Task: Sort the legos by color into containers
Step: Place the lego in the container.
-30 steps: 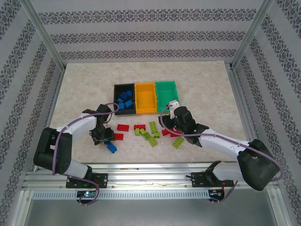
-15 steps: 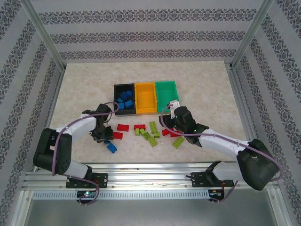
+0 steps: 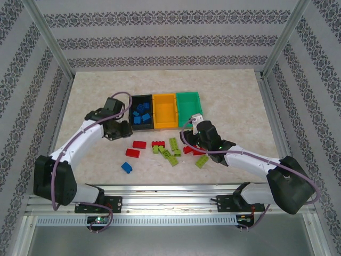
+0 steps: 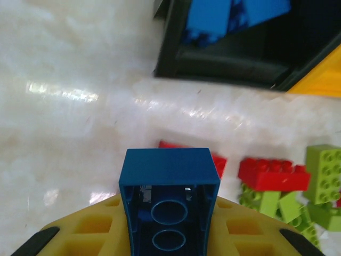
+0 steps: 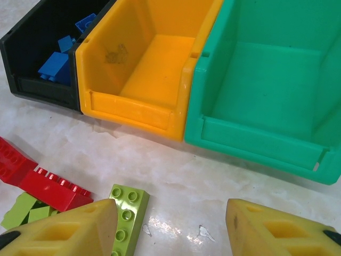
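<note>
Now: blue brick on its way to the black bin

Risks first. The left end effector (image 3: 120, 130) sits just beside the near-left corner of the black bin (image 3: 131, 99), not over it. A release here would likely land the blue brick (image 4: 169, 184) on the counter (image 3: 234, 96), short of the front wall. An overshoot sideways could drop it into the orange-yellow bin (image 3: 164, 96), which touches the black one.

Left end effector: pads (image 4: 90, 234) closed on the blue brick, hollow underside toward the wrist camera. The black bin holds several blue bricks (image 3: 140, 114).

Right end effector (image 5: 170, 213): fingers (image 5: 69, 229) spread wide, holding nothing, low over the counter in front of the green bin (image 5: 266, 80). A lime brick (image 5: 128, 216) lies between them, nearer 1 finger. Closing off-centre could skid it into the red brick (image 5: 50, 186) beside it. 1 loose blue brick (image 3: 127, 167) lies near the counter's front edge.
</note>
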`<state>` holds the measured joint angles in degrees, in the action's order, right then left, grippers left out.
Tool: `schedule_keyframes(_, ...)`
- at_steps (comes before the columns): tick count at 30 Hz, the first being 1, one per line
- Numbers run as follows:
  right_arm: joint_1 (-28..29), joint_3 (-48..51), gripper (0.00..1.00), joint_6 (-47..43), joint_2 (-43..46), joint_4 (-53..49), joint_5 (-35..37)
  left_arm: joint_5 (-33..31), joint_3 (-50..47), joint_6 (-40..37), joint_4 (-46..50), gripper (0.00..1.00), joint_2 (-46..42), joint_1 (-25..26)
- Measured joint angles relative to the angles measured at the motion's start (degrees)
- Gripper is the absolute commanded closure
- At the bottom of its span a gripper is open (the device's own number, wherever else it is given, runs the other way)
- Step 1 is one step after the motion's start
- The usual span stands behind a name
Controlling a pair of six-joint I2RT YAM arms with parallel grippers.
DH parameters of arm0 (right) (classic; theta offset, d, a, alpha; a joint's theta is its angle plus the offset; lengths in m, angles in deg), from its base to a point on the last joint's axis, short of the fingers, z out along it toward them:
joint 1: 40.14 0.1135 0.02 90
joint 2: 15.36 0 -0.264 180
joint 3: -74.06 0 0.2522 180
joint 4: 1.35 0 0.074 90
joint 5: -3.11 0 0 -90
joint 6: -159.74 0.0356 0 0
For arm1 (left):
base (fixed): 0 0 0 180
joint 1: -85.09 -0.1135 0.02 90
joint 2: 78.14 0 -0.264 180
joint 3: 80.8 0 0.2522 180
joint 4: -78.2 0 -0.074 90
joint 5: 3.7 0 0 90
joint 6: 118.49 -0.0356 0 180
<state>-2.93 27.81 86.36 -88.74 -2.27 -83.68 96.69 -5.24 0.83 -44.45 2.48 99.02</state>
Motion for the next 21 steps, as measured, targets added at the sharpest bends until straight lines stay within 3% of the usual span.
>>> schedule_keyframes(10,-0.37,0.00,0.43,0.17,-0.28,0.33,-0.90,0.28,23.28,-4.42,-0.66,0.71,22.62,0.00)
schedule_keyframes(17,-0.37,0.00,0.43,0.42,-0.52,0.33,-1.14,0.20,30.64,-6.38,-0.57,0.44,30.08,0.55)
schedule_keyframes(21,-0.37,0.00,0.43,0.85,-0.66,0.31,-1.36,-0.83,30.53,-6.54,-0.33,0.40,29.79,1.70)
